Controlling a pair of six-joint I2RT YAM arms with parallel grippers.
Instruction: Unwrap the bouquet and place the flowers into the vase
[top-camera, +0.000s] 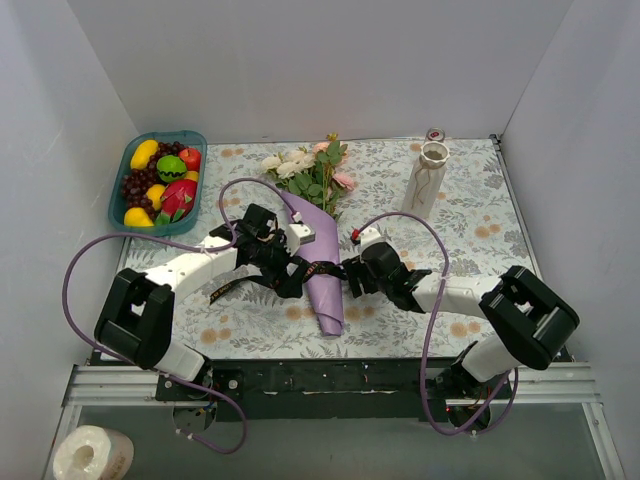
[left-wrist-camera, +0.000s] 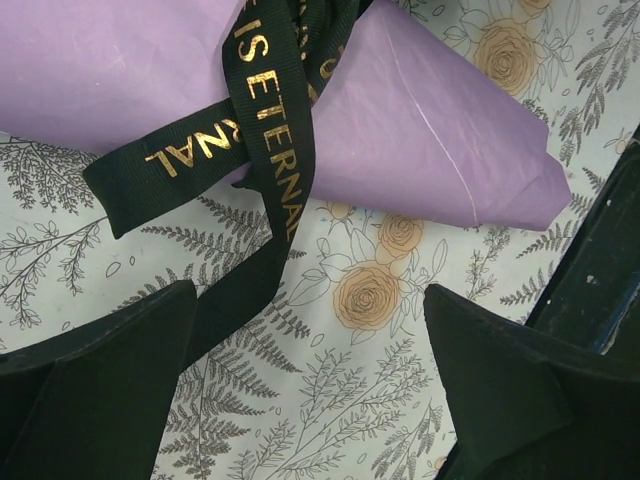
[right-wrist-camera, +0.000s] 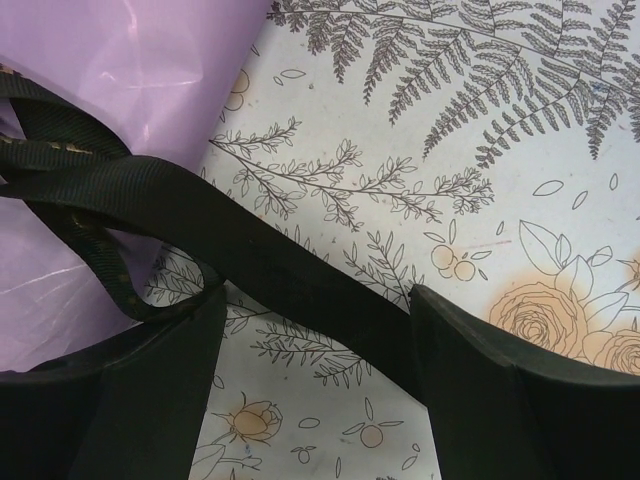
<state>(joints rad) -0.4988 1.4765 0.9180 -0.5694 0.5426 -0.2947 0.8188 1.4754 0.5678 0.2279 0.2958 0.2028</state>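
Purple paper cone (left-wrist-camera: 420, 130), gold-lettered black ribbon (left-wrist-camera: 275, 150) round it, floral cloth (left-wrist-camera: 60, 260), hand (left-wrist-camera: 308, 300) spread

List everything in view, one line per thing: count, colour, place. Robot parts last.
paper cone: one, purple, lying mid-table, tip toward the arms
flowers: several, white and pink with green leaves, at the cone's far end
ribbon: one, black with gold lettering, tied round the cone
vase: one, cream-white, upright, far right
small jar: one, red-topped, behind the vase
tray: one, teal, far left corner
plastic fruit: several, mixed colours, in the tray
tablecloth: one, pale floral print, covering the table
white roll: one, near left, off the table
cables: two, purple, looping off the arms
left gripper: one, black, open, left of the cone
right gripper: one, black, open, a ribbon tail crossing it
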